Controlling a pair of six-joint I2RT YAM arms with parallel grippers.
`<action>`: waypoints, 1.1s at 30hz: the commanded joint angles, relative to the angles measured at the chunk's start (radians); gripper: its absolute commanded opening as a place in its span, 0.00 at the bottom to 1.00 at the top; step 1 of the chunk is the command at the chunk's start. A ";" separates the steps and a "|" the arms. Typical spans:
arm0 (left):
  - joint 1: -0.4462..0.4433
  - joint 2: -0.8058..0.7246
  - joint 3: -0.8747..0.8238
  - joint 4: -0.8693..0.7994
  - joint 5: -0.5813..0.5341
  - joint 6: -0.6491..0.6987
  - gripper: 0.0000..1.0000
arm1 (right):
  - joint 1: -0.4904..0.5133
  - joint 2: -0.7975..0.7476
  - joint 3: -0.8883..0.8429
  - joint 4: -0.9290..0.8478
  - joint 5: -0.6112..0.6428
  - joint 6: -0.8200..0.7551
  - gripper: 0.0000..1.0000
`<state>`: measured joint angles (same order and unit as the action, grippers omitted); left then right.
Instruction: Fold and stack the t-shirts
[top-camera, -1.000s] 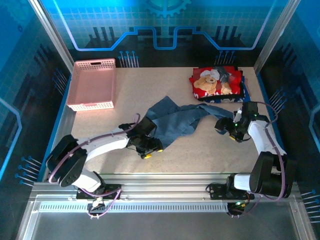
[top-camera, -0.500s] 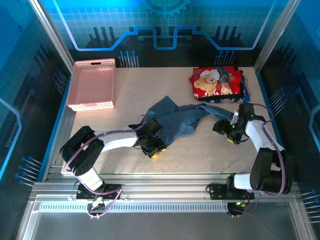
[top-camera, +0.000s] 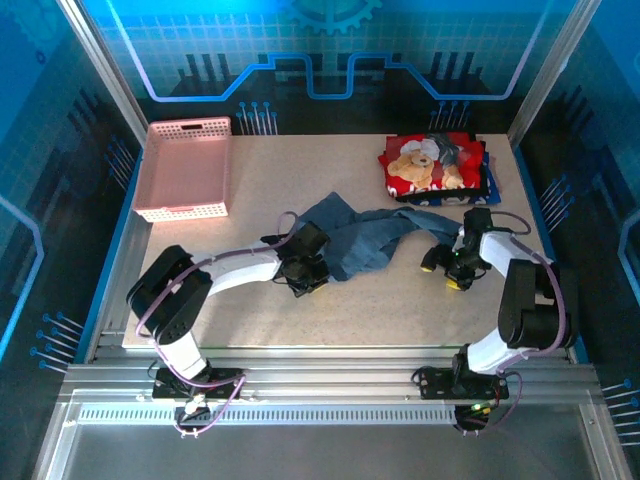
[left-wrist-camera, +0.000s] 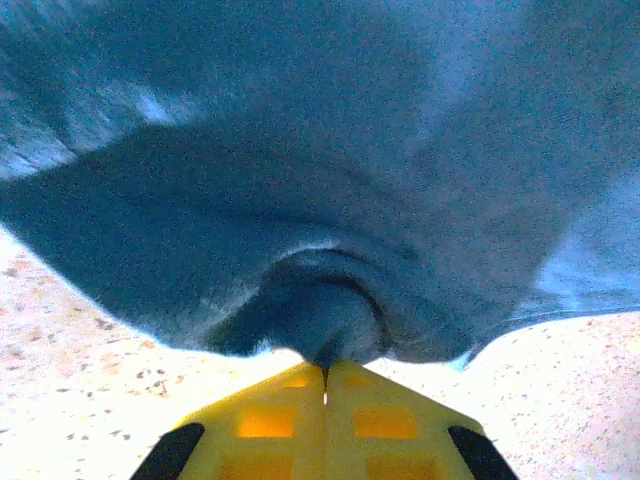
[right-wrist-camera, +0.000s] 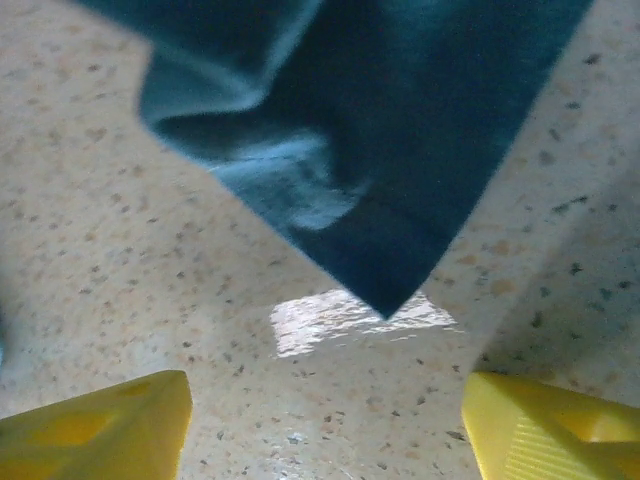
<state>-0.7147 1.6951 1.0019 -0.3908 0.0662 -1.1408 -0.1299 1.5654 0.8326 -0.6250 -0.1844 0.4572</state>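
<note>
From the overhead camera, I judge the job partly done: the folded shirts (top-camera: 432, 165) sit in a stack at about 1 o'clock on the table (top-camera: 380, 310), a red one with a bear print on top and darker edges showing beneath. The blue shirt (top-camera: 365, 240) lies crumpled and stretched across the middle, not yet spread flat or folded, so flattening, folding and stacking it are all left. The pink basket (top-camera: 190, 126) stands at about 10 o'clock, well apart from the cloth, and I see nothing inside it. The left gripper (top-camera: 305, 283) is at the shirt's 8 o'clock edge, and the right gripper (top-camera: 442, 275) is just beside its 4 o'clock end. On the left wrist camera, the left gripper (left-wrist-camera: 325, 378) has its yellow tips pressed together with a pucker of the blue shirt (left-wrist-camera: 320, 200) pinched at 12 o'clock from them, so I read this as a firm hold on the cloth. On the right wrist camera, the right gripper (right-wrist-camera: 325, 430) has its tips wide apart at 7 and 5 o'clock over the bare table (right-wrist-camera: 150, 260). It holds nothing. A corner of the blue shirt (right-wrist-camera: 380, 150) points down between them from 12 o'clock, near but untouched.
</note>
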 joint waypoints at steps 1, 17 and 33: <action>0.014 -0.087 0.001 -0.047 -0.046 0.047 0.00 | 0.021 0.061 0.081 0.043 0.053 0.042 0.69; 0.096 -0.360 -0.079 -0.145 -0.066 0.083 0.00 | 0.024 0.247 0.269 0.027 0.185 0.097 0.23; 0.446 -0.605 0.222 -0.352 -0.067 0.341 0.00 | -0.073 -0.107 0.514 -0.157 0.109 -0.050 0.00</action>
<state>-0.3244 1.1046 1.1709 -0.6765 -0.0013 -0.8879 -0.1745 1.4685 1.2991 -0.6937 -0.0498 0.4747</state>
